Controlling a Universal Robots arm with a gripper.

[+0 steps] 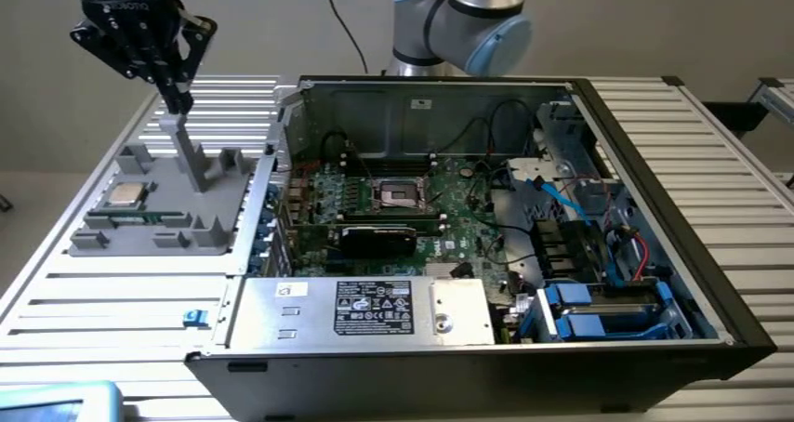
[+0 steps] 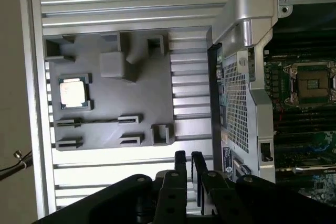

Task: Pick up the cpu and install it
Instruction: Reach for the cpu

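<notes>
Grey tray (image 1: pixel 174 210) holds the cpu (image 1: pixel 126 195), well apart from the empty end effector (image 1: pixel 182 104), slightly open.

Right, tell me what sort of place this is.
Probably a robotics lab bench set up for computer assembly: an open computer case with its motherboard exposed sits on a slatted metal table, a grey fixture beside it holds the cpu, and a robot arm stands behind.
</notes>
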